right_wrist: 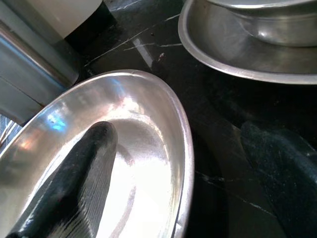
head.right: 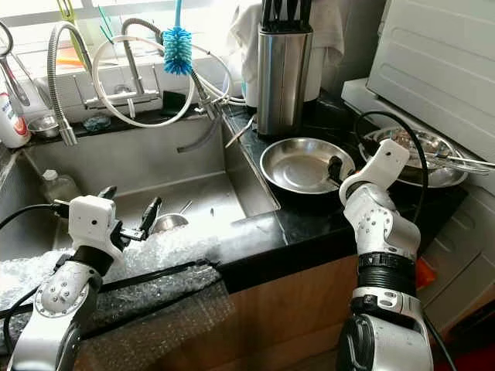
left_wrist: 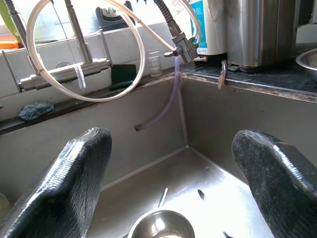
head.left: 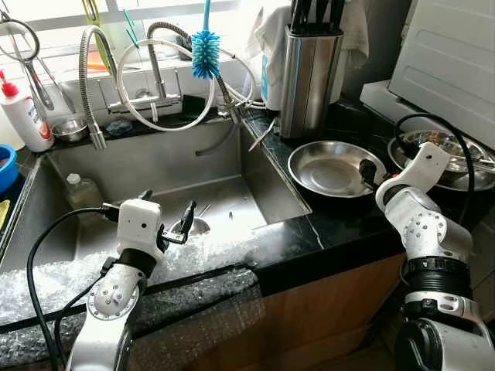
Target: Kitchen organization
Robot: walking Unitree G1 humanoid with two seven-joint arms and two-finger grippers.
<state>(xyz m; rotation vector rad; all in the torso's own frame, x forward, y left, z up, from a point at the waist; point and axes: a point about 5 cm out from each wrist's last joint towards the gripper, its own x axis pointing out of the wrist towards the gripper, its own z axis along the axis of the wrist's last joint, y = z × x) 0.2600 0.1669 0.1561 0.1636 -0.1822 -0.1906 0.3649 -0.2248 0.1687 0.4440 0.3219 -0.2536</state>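
Bubble wrap (head.left: 93, 286) lies draped over the sink's near edge, and above it our left gripper (head.left: 166, 219) hovers with its fingers spread wide and empty, pointed about level toward the back of the sink, above a small steel cup (left_wrist: 161, 225) on the sink (head.left: 255, 166) floor. Further right, our right gripper (head.right: 335, 171) straddles the right rim of the steel pan (head.left: 329, 166) on the black counter (head.left: 340, 224), one finger (right_wrist: 74, 178) inside the bowl and the other outside, parted, not yet clamped. We judge the pan light, rigid and slick (polished metal), so the thin rim is the only sensible hold. Behind it stands the knife block (head.left: 309, 73).
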